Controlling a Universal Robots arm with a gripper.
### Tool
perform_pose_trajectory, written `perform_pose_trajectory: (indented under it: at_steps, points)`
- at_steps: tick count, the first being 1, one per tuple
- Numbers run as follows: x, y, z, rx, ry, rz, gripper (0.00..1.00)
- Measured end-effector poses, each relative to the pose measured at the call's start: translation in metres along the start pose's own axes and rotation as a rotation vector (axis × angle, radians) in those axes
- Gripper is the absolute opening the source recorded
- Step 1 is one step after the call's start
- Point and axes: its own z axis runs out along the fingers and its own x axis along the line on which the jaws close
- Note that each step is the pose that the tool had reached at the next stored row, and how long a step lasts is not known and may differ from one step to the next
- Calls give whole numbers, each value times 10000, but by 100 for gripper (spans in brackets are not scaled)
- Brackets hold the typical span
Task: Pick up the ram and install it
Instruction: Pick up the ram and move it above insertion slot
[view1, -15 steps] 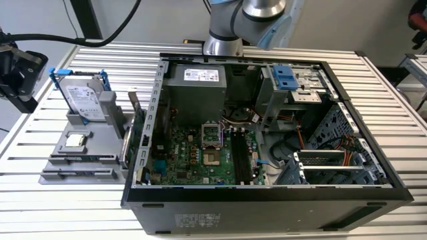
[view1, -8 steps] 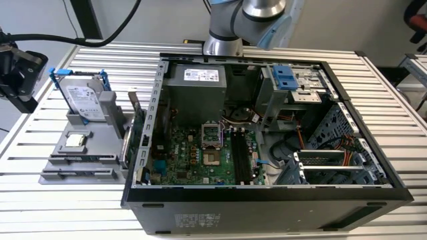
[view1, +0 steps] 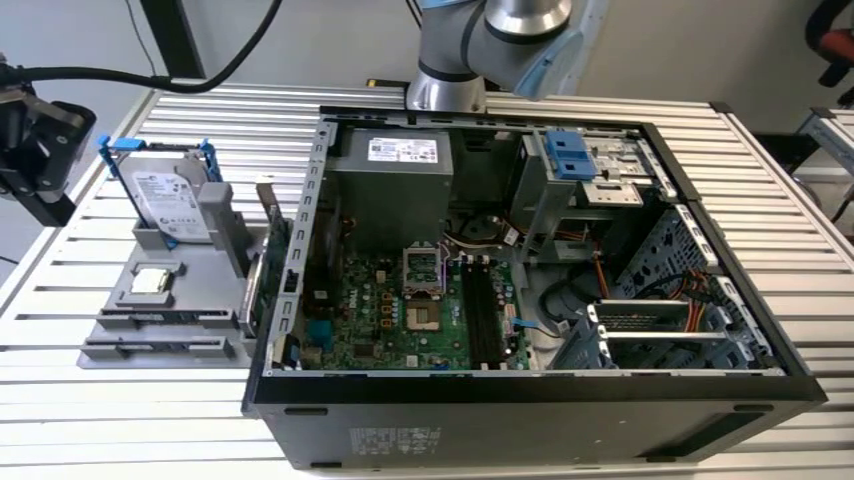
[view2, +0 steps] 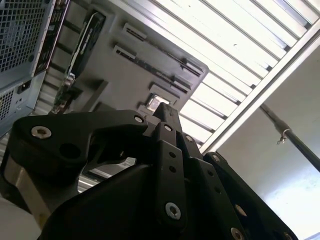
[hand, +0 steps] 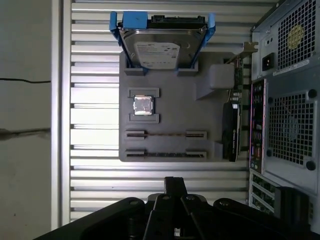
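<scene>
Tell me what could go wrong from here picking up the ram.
The ram is thin and lies on edge in the grey holder; if the tool comes down slightly off, it may slip or tilt. The upright expansion card stands close to the ram's end and could be bumped.

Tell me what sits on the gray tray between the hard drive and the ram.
In the first wrist view, a square silver chip in its cradle sits between the hard drive and the ram.

Exterior camera looks down on open black computer case (view1: 534, 425) and grey plastic tray (view1: 200, 310); first wrist camera faces that tray from overhead, second obliquely.
</scene>
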Motion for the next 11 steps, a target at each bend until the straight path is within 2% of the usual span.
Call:
perform_pose_trajectory:
  at_steps: [3,11]
  points:
    - [0,0,0,-4,10,-226,0]
    - [0,0,0,-5,12,-260,0]
